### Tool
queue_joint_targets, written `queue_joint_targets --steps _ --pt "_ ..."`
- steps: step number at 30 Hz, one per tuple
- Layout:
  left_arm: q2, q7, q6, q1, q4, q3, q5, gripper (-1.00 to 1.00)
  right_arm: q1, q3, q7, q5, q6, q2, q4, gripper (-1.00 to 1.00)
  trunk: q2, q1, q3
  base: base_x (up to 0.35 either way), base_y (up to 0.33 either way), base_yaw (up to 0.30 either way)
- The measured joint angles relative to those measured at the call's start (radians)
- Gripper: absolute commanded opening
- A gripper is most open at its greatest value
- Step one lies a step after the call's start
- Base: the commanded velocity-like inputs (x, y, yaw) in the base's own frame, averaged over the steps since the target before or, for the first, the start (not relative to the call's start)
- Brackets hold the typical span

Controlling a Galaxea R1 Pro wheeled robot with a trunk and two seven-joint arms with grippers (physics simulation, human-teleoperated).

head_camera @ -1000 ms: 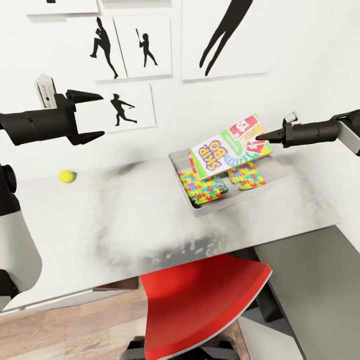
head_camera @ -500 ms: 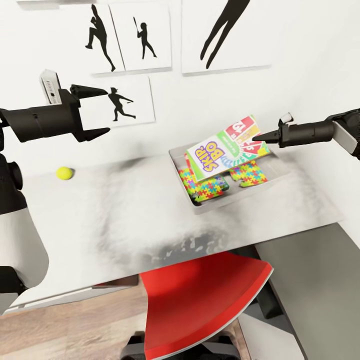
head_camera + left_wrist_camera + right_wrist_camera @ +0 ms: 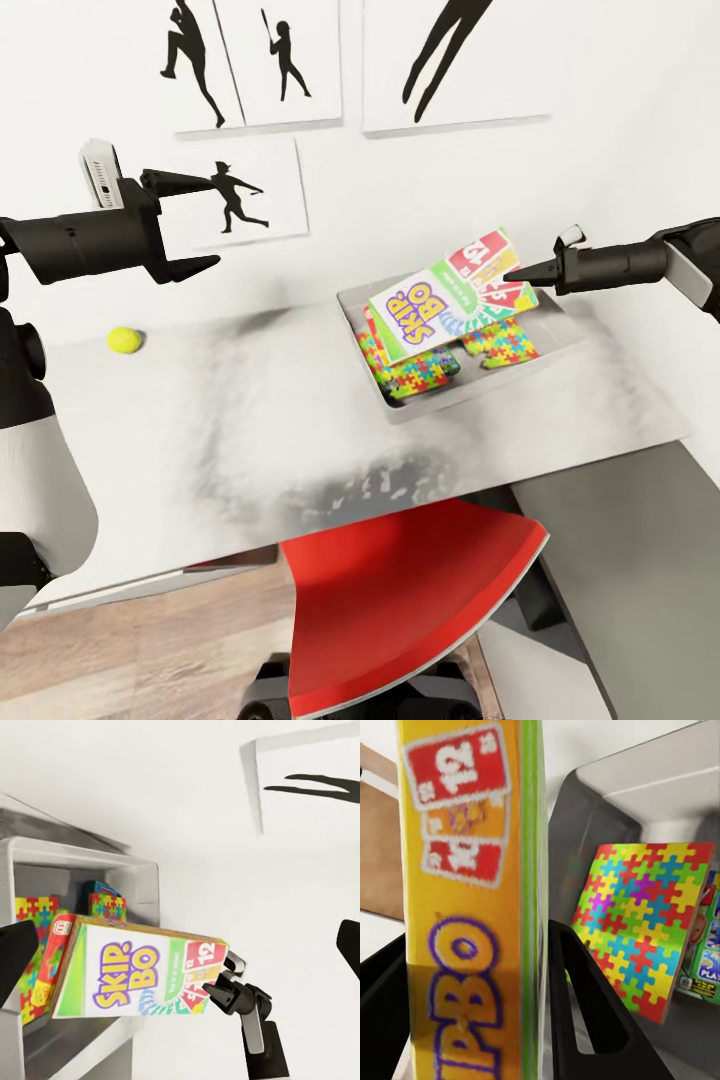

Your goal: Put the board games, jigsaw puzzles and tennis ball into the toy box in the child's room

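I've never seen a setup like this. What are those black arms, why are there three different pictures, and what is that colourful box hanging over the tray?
These are computer-rendered views from a two-armed robot. The wide picture comes from a camera on its head; the other two come from cameras near each wrist. The right gripper has its jaws shut on the SKIP-BO box, a card game, holding it tilted over the toy box, a grey tray on the table. Two jigsaw puzzles already lie in the tray. The left gripper hangs open and empty above the table. A tennis ball sits on the table, apart from the tray. A red chair stands below.
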Motion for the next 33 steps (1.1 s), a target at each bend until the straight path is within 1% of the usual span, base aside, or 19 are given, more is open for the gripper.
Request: queue_joint_targets --steps 7,11,15,22,33 --pt "0.000 0.000 0.000 0.002 0.000 -0.001 0.000 1.00 0.000 0.002 0.023 0.007 -0.001 0.000 0.000 -1.00 0.000 0.000 -0.011 0.000 0.000 0.000" --pt "-0.001 0.000 0.001 0.002 0.000 -0.001 0.000 1.00 0.000 0.002 0.026 0.033 -0.001 -0.001 0.000 -1.00 0.000 0.000 -0.018 0.000 0.000 0.000" --pt "-0.001 0.000 0.001 0.002 0.000 -0.001 0.000 1.00 0.000 0.002 0.027 0.046 -0.001 -0.001 0.000 -1.00 0.000 0.000 -0.024 0.000 0.000 0.000" --pt "0.000 0.000 0.001 0.001 0.000 -0.001 0.000 1.00 0.000 0.001 0.027 0.056 -0.001 0.000 0.000 -1.00 0.000 0.000 -0.035 0.000 0.000 0.000" --pt "0.000 0.000 0.001 0.000 0.000 0.000 0.000 1.00 0.000 0.001 0.027 0.058 -0.001 0.000 0.000 -1.00 0.000 0.000 -0.053 0.000 0.000 0.000"
